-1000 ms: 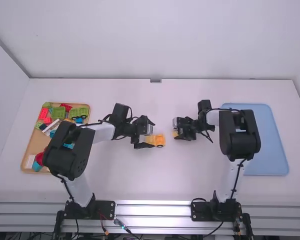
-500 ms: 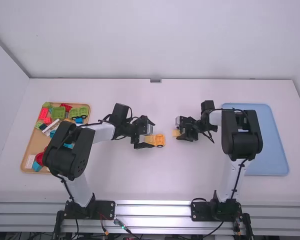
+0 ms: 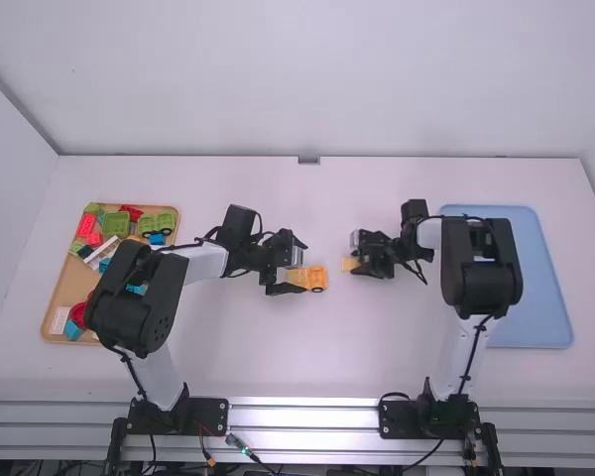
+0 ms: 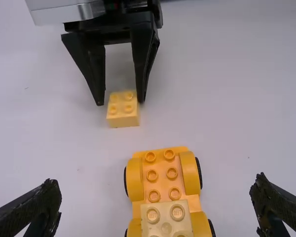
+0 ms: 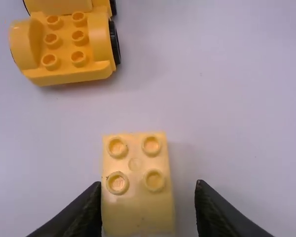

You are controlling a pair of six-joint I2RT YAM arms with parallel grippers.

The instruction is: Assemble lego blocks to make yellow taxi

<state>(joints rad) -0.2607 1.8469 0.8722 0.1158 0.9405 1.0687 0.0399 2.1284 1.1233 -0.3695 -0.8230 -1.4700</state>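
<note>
The wheeled base (image 4: 165,180), orange with black tyres, stands on its wheels at the middle of the table (image 3: 327,357). Its length runs roughly left to right. Exposed studs occupy the right part of its upper surface; a pale yellow block (image 4: 166,222) is seated further left on the base.

The left gripper (image 3: 303,268) is at the left part of the base. Its fingers are wide apart, one on the far side and one on the near side of the base, with clearance to both.

A loose yellow block (image 5: 138,212), studs up, is located to the right of the base and slightly farther, apart from it. The right gripper (image 3: 358,263) is positioned at this block. Its fingers are apart with the block between them: the near finger is against or just beside the block, contact cannot be confirmed, and a gap separates the far finger from it.

At the table's left side lies a brown tray (image 3: 64,288). It contains green blocks (image 3: 116,224), red blocks (image 3: 86,226), a white flat piece (image 3: 59,319) and blue parts (image 3: 73,330). A blue tray (image 3: 542,268) lies at the right side, partly beneath the right arm.
</note>
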